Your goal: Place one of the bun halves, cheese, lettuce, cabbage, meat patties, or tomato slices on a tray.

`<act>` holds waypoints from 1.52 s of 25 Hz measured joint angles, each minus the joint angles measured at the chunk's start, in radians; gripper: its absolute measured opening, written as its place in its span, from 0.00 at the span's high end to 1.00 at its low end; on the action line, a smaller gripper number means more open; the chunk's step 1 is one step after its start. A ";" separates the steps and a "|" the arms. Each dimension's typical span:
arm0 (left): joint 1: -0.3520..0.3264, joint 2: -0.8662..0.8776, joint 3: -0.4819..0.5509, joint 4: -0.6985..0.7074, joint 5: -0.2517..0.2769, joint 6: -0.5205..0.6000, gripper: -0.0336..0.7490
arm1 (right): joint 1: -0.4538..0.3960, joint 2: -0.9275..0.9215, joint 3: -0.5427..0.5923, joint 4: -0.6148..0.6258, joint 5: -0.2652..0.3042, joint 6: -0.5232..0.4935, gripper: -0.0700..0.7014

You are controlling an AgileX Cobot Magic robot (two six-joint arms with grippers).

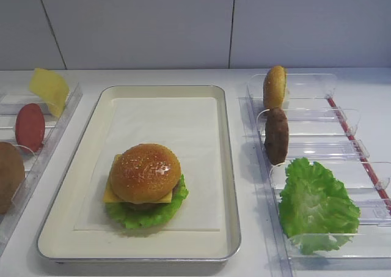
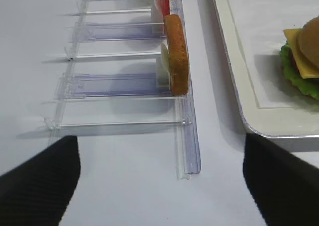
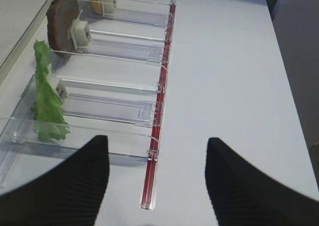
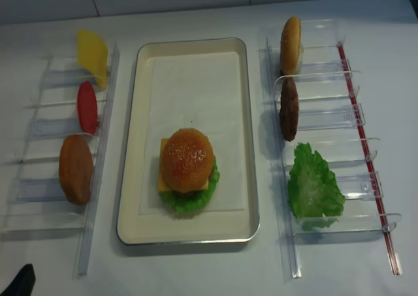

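The bun [image 4: 187, 159] sits dome up atop cheese [image 4: 163, 182] and lettuce [image 4: 189, 200] near the front end of the tray [image 4: 241, 146], whose long axis runs front to back. Both the right gripper [image 3: 157, 186] and left gripper [image 2: 162, 178] stand spread, holding nothing.

Bun top [image 1: 145, 172]: glossy golden-brown, pale sesame specks. Cheese [image 1: 110, 195]: yellow-orange. Lettuce [image 1: 146, 214]: bright green, frilly. Tray [image 1: 226, 167]: cream-white, silvery rim. Spare patty [image 1: 276, 136]: dark brown. Tomato slice [image 1: 30, 126]: dull red. Tabletop [image 1: 256, 228]: white.
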 joint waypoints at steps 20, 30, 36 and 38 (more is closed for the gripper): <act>0.000 0.000 0.000 0.000 -0.004 -0.002 0.15 | 0.000 0.000 0.000 0.000 0.000 0.000 0.33; 0.000 0.000 0.000 0.000 -0.004 -0.002 0.15 | 0.000 0.000 0.000 0.000 0.000 0.000 0.33; 0.000 0.000 0.000 0.000 -0.004 -0.002 0.15 | 0.000 0.000 0.000 0.000 0.000 0.000 0.33; 0.000 0.000 0.000 0.000 -0.004 -0.002 0.15 | 0.000 0.000 0.000 0.000 0.000 0.000 0.33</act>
